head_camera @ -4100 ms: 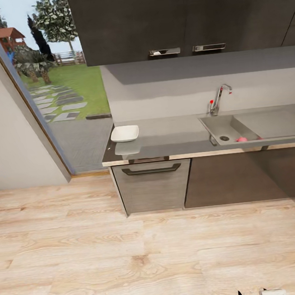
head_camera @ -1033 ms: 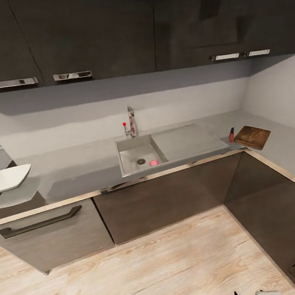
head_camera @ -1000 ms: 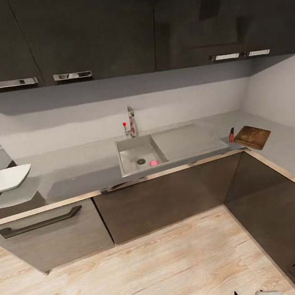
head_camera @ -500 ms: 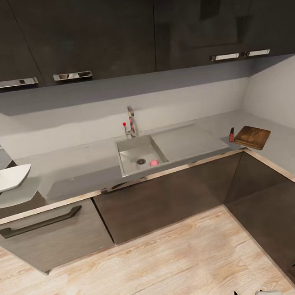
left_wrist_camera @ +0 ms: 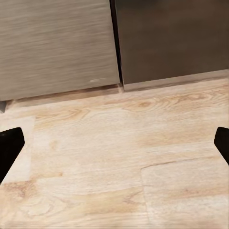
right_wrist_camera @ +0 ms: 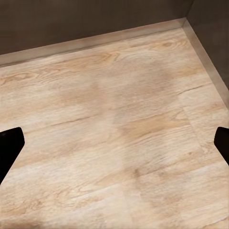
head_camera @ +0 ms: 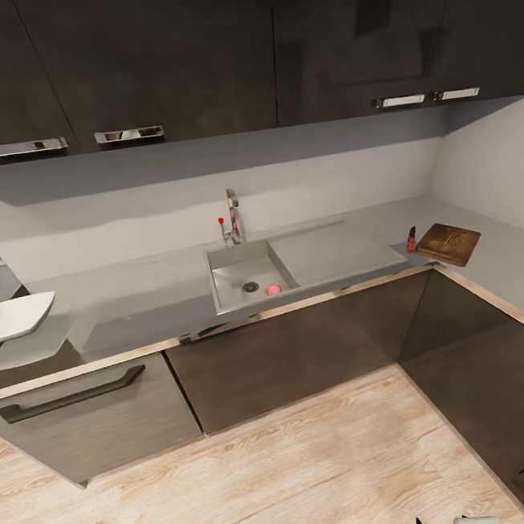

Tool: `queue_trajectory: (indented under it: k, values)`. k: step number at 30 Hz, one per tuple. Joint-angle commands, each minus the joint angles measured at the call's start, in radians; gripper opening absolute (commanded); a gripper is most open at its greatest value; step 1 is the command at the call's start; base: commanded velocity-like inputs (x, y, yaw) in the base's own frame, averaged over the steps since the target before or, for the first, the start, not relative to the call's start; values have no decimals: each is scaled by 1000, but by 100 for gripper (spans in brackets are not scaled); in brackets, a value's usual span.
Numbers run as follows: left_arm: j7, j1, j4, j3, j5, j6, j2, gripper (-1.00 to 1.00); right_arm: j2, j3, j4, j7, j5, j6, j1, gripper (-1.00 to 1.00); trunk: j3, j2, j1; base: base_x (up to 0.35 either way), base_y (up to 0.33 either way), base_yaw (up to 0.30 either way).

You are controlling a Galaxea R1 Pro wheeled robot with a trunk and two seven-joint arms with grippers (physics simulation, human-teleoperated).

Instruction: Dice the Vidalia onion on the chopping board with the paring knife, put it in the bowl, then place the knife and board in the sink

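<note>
The small pinkish-red rounded Vidalia onion (head_camera: 274, 289) lies in the grey steel sink (head_camera: 232, 297), just right of the drain; it looks firm, smooth and apt to roll, so a grip across its widest middle seems best. Far right on the glossy grey countertop (head_camera: 136, 295) sit the red-handled paring knife (head_camera: 411, 238) and brown wooden chopping board (head_camera: 449, 243); the white squarish bowl (head_camera: 14, 317) sits far left. Both grippers' fingers hang spread wide, empty, over the floor.
</note>
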Motion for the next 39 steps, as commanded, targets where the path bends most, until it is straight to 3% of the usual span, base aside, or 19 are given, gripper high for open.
queue_trajectory:
  k: [1,28,39]
  values:
    - [0,-2,4,-9,10,-5,-1,100,0,-4,1,10,-8,-3,-1,100,-2,-2,1,0,0,0]
    - [0,-2,4,-9,10,-1,-1,100,0,-2,0,10,-9,-3,-1,100,-2,-2,1,0,0,0]
    - [0,-2,4,-8,10,-3,1,100,2,-2,-1,10,-12,-3,-1,100,8,-2,1,0,0,-153]
